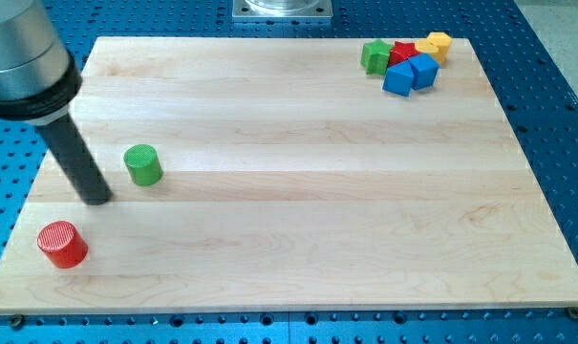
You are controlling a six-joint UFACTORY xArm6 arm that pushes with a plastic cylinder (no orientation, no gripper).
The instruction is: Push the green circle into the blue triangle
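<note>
The green circle (pixel 143 164) is a green cylinder standing on the wooden board at the view's left. My tip (pixel 98 199) rests on the board just left of and slightly below the green circle, a small gap apart from it. Two blue blocks (pixel 409 74) sit in a cluster at the view's top right, far from the green circle; I cannot tell which of them is the triangle. The rod slants up to the view's top left, where the arm's grey body hides part of the board's left edge.
A red cylinder (pixel 62 244) stands at the view's bottom left, below my tip. In the top right cluster a green block (pixel 374 55), a red block (pixel 402 52) and a yellow block (pixel 436 45) touch the blue ones. The board's edge (pixel 289 309) runs along the view's bottom.
</note>
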